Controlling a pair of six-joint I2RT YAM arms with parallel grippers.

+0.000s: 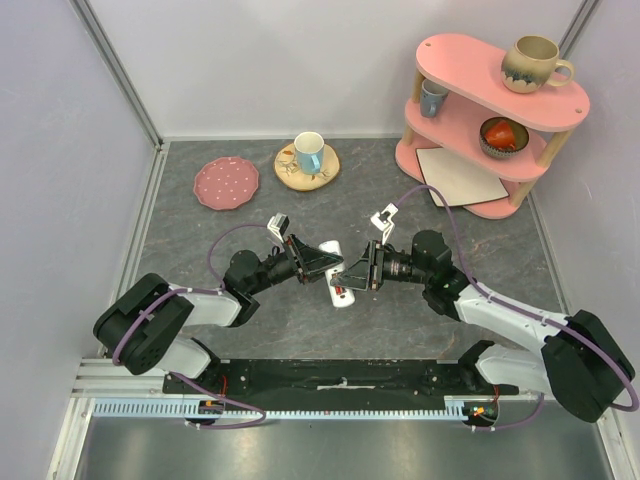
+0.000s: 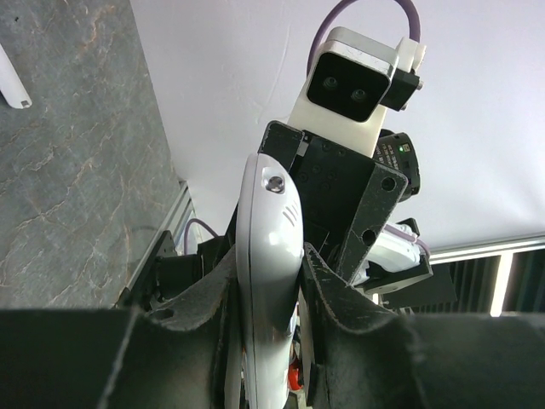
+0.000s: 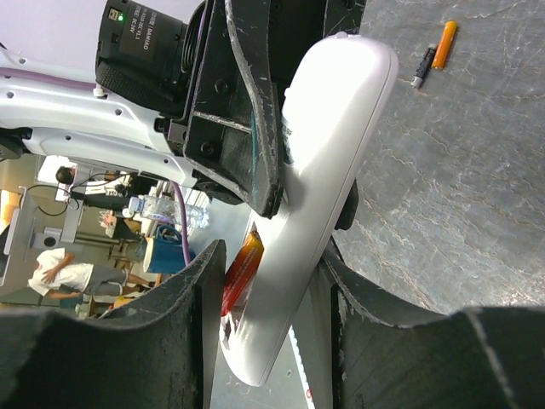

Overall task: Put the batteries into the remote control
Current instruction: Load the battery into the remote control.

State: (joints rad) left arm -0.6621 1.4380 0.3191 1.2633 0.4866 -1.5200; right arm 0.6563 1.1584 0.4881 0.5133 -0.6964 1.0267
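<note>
The white remote control (image 2: 268,256) is held off the table, edge-on between my left gripper's (image 2: 271,290) black fingers, which are shut on it. In the top view it hangs at mid-table (image 1: 341,292) where both grippers meet. A red-orange battery (image 3: 241,271) sticks out at an angle from the remote's (image 3: 328,153) recess. My right gripper (image 3: 272,281) straddles both. One finger (image 3: 192,294) touches the battery. The other lies against the remote's back. An orange battery (image 3: 444,44) and a dark one (image 3: 421,66) lie on the grey table.
A pink three-tier shelf (image 1: 495,110) with mugs, a bowl and a white card stands at the back right. A mug on a round coaster (image 1: 309,153) and a pink plate (image 1: 226,183) sit at the back. A white strip (image 2: 10,81) lies on the table.
</note>
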